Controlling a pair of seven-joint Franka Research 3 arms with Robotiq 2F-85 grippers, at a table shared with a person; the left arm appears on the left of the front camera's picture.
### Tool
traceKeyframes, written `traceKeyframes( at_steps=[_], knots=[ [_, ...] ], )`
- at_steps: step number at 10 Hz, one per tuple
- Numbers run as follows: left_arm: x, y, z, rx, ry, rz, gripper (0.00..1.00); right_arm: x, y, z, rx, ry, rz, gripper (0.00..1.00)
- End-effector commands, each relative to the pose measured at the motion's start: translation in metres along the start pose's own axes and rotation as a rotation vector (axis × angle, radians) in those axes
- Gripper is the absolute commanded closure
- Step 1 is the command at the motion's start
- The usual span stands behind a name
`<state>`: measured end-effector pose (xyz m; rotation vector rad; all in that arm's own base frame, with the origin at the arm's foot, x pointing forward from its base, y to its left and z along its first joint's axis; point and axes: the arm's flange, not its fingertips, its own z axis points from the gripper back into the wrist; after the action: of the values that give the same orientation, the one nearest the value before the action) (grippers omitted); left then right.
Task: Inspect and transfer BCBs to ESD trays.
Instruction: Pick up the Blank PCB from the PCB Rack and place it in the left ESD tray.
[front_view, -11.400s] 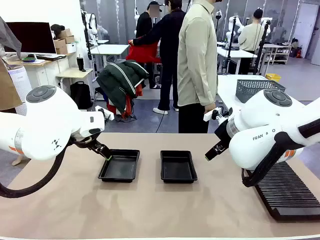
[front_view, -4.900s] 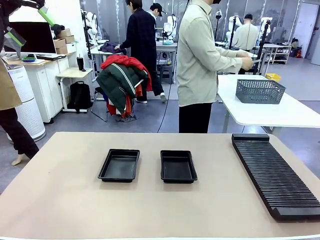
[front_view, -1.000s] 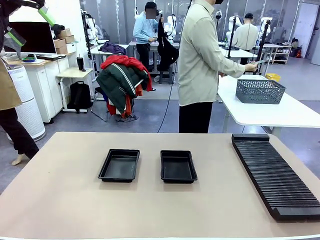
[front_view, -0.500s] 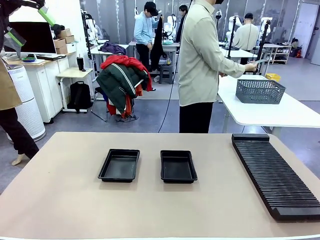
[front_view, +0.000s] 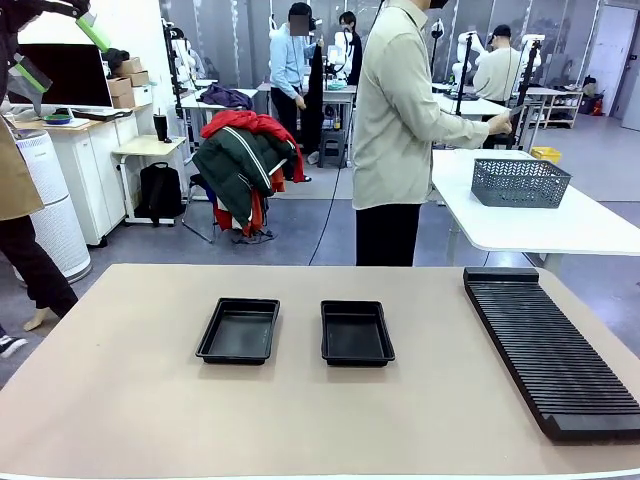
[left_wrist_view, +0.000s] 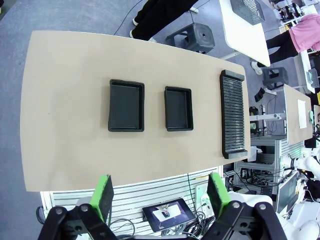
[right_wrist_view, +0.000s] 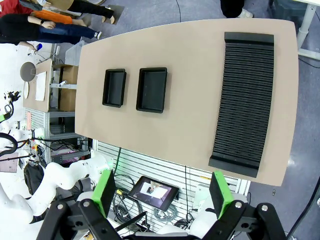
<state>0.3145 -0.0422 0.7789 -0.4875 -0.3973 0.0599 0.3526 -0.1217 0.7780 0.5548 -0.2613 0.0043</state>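
Two empty black ESD trays lie side by side mid-table, the left tray (front_view: 238, 330) and the right tray (front_view: 357, 332). From high above, the left wrist view shows both trays (left_wrist_view: 126, 105) (left_wrist_view: 178, 101) beyond my left gripper (left_wrist_view: 161, 194), which is open and holds nothing. That gripper (front_view: 60, 52) also hangs raised at the front view's upper left. My right gripper (right_wrist_view: 162, 192) is open and empty too, far above the trays (right_wrist_view: 114, 88) (right_wrist_view: 152, 90). The BCBs are out of view.
A long black slotted rack (front_view: 545, 350) lies along the table's right side. A person (front_view: 400, 130) stands at the far edge, turned toward a side table with a grey basket (front_view: 518, 182), hands (front_view: 500, 122) raised on something too small to make out.
The person at the far edge has shifted slightly and lifted the hands a little. People in the background have moved. Trays and rack are as before; both grippers have risen.
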Motion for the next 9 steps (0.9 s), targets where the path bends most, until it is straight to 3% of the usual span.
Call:
traceKeyframes(
  at_steps=[1,9],
  knots=[
    [-0.0009,0.0006,-0.0007,-0.004,-0.001,0.002,0.0,-0.0008,0.0006,0.0001,0.004,0.0,0.007,0.0],
    [-0.0009,0.0006,-0.0007,-0.004,-0.001,0.002,0.0,-0.0008,0.0006,0.0001,0.004,0.0,0.007,0.0]
  ],
)
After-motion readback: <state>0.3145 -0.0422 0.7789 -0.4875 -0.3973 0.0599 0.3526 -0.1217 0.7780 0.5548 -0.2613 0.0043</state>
